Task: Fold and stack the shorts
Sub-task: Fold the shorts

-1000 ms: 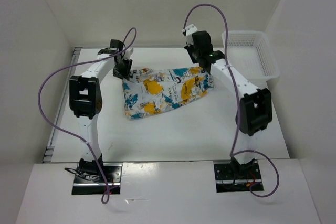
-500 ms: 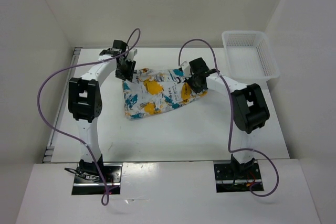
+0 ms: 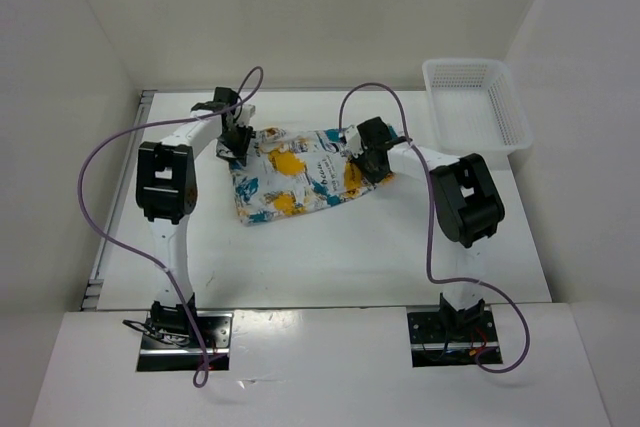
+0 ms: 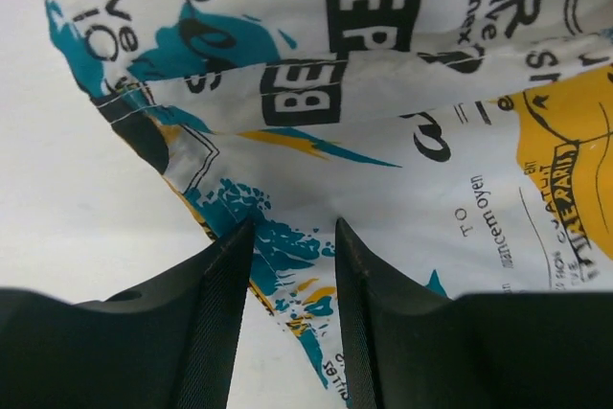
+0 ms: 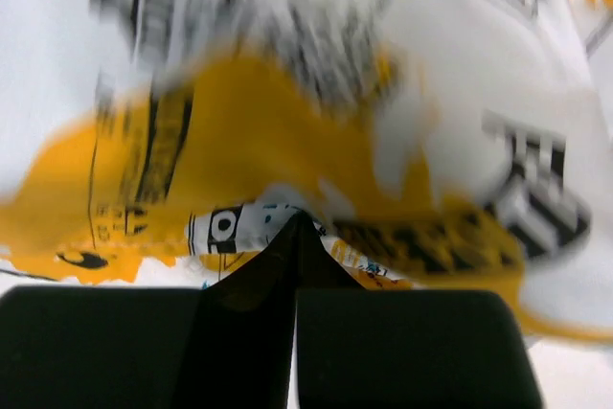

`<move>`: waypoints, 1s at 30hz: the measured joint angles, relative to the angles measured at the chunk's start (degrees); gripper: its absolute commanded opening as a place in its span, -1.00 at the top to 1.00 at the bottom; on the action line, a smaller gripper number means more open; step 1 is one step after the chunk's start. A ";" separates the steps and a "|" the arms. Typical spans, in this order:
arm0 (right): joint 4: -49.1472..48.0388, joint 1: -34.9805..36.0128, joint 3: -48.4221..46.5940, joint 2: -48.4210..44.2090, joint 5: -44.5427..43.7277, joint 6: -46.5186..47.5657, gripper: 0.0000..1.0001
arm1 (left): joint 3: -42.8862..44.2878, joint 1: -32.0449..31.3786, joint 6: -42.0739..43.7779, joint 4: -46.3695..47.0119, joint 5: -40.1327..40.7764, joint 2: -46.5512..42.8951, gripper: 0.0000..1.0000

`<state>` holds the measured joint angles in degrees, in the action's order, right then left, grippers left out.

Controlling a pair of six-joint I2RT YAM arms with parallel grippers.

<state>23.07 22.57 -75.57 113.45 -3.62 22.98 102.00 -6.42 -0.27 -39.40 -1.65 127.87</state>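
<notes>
The shorts (image 3: 300, 172), white with teal, yellow and black print, lie crumpled at the middle of the table. My left gripper (image 3: 237, 144) is low at their far left edge. In the left wrist view its jaws (image 4: 294, 232) stand slightly apart, with the hem of the shorts (image 4: 402, 122) lying between them. My right gripper (image 3: 362, 159) is over the right part of the shorts. In the right wrist view it (image 5: 297, 222) is shut on a fold of the shorts (image 5: 287, 112), which look blurred.
A white plastic mesh basket (image 3: 475, 102) stands at the far right corner of the table (image 3: 330, 257). White walls close in the table on the left, back and right. Purple cables loop above both arms.
My right gripper has moved down and toward me, pulling the right end of the shorts inward so they look shorter. My left gripper has shifted slightly toward the left edge of the shorts.
</notes>
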 measured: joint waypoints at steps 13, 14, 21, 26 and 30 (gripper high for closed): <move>2.45 -0.04 8.39 -7.02 0.92 0.70 0.99 | 0.00 3.54 -0.02 2.23 4.37 0.13 0.05; 4.22 -0.07 7.56 -7.02 2.32 1.01 0.93 | 0.00 3.41 0.02 2.23 4.52 0.13 0.05; 13.07 -0.57 -11.13 -7.89 16.02 -0.87 -0.10 | 0.00 2.54 0.07 2.12 5.03 -0.02 0.05; 9.57 -3.96 -17.40 -10.10 18.64 -7.69 -0.57 | 0.11 2.03 0.07 1.27 5.03 -0.15 0.03; 6.93 -8.31 -17.92 -5.84 13.88 -11.15 -0.59 | 2.16 1.27 0.07 -1.49 5.01 -0.26 0.03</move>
<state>30.00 14.26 -93.49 107.61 10.26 11.84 104.16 -5.15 -0.21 -40.88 3.36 127.61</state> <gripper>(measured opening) 0.795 0.485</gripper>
